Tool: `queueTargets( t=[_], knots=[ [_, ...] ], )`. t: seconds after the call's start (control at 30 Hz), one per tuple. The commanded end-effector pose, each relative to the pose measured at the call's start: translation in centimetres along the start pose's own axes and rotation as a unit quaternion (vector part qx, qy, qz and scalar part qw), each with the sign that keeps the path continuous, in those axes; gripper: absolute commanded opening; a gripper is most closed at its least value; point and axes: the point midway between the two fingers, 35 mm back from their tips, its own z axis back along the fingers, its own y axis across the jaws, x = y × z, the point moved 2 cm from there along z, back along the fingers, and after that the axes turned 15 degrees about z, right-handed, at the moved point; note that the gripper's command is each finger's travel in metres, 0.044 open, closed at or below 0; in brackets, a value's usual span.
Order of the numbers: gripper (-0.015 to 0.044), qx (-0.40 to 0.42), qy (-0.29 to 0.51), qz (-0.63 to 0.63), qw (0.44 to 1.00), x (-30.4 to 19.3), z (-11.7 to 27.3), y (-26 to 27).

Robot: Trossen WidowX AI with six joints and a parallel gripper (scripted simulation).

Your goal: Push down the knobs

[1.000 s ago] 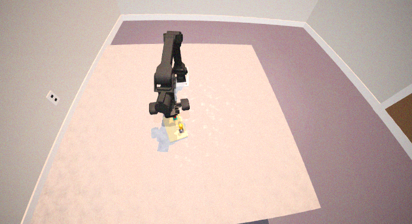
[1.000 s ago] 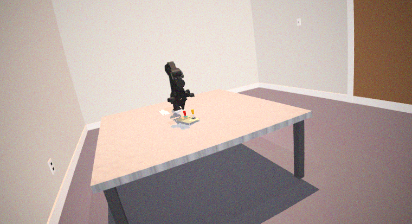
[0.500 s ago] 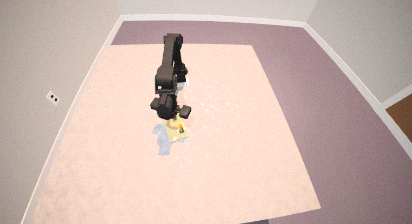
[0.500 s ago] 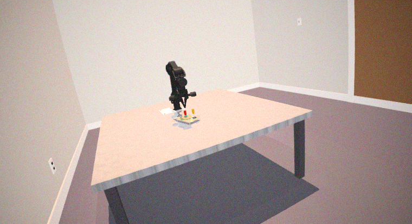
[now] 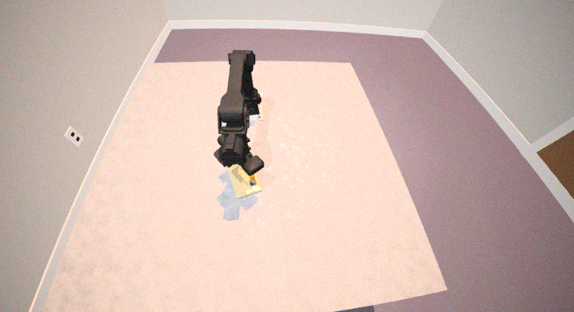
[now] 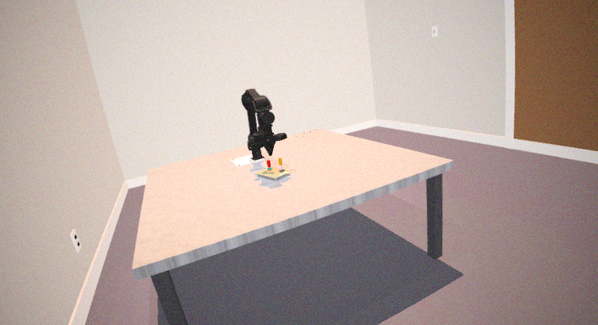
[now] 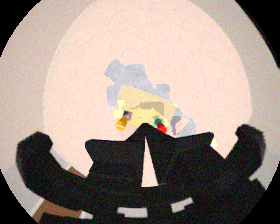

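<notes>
The yellow circuit board (image 5: pixel 240 188) (image 6: pixel 274 175) (image 7: pixel 136 97) stands on the table. The orange knob (image 5: pixel 251 177) (image 6: pixel 280 160) (image 7: pixel 121 123) stands above its dark potentiometer (image 5: pixel 252 183) (image 6: pixel 282 170) (image 7: pixel 126 115), with pale shaft showing between them. The red knob (image 6: pixel 268 164) (image 7: pixel 161 128) stands over its green potentiometer (image 6: pixel 269 168) (image 7: pixel 158 121); whether a gap remains there is too small to tell. The arm hides the red knob in the top view. My gripper (image 6: pixel 271 154) (image 7: pixel 144 125) is shut and empty, its tips a little above the height of the red knob's top, near that knob.
The arm's base stands behind the board, near a white sheet (image 6: pixel 241 160) on the table (image 5: pixel 321 213) (image 6: pixel 208 205). The orange knob rises from the board beside the red one. Bluish shadows lie around the board.
</notes>
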Motion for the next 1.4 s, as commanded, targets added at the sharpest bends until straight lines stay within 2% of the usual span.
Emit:
queueTargets(
  t=[0.0, 0.33, 0.67, 1.0, 1.37],
  knots=[
    [0.0000, -0.001, 0.004, -0.071, 0.997, 0.1, 0.1, 0.5],
    [0.0000, -0.005, 0.008, -0.242, 0.970, 0.3, 0.4, 1.3],
    [0.0000, -0.011, 0.011, -0.406, 0.914, 0.5, 0.7, 2.2],
    [0.0000, -0.018, 0.011, -0.558, 0.830, 0.6, 1.0, 3.1],
    [0.0000, -0.026, 0.008, -0.705, 0.708, 0.7, 1.3, 4.0]
  ],
)
